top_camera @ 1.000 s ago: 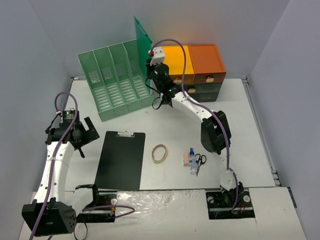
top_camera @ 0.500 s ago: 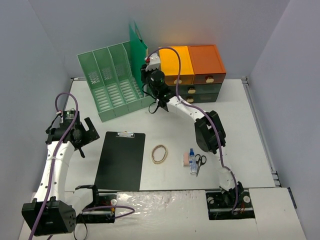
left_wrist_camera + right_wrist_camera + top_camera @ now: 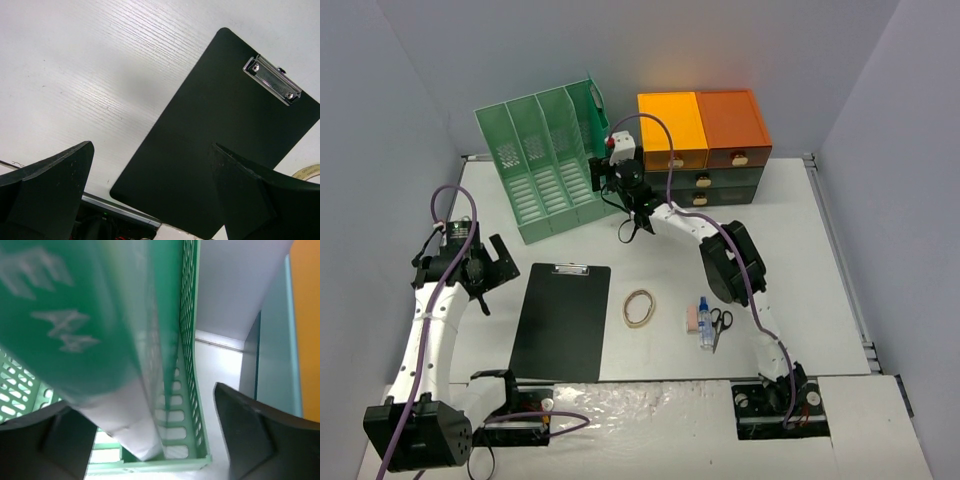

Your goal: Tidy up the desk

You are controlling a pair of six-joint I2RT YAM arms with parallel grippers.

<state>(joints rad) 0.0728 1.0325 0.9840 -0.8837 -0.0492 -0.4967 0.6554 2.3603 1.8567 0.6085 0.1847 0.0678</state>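
Top external view, left to right.

My left gripper (image 3: pixel 485 268) hangs above the desk (image 3: pixel 800 250) near its left edge, jaws wide apart, nothing in them. Left wrist view: same gripper (image 3: pixel 151 147), with the black clipboard (image 3: pixel 220 140) flat on the white top below, its metal clip toward the far edge.

Clipboard (image 3: pixel 560 320) lies left of centre, close to the near edge. Green file rack (image 3: pixel 545 165) stands at the far-left corner. A green folder (image 3: pixel 594 100) stands upright in its rightmost slot.

My right gripper (image 3: pixel 610 178) is at that slot's open end. Right wrist view: jaws apart (image 3: pixel 144 400), the folder (image 3: pixel 75 315) and its white sheets between them. I cannot tell whether either finger touches it.

Mid-desk: a tan ring (image 3: pixel 640 307). Right of it, close together, are a pink block (image 3: pixel 692 318), a small blue-capped bottle (image 3: pixel 705 325) and scissors (image 3: pixel 720 320). An orange-and-dark-green drawer cabinet (image 3: pixel 705 135) sits at the far edge, right of the rack.
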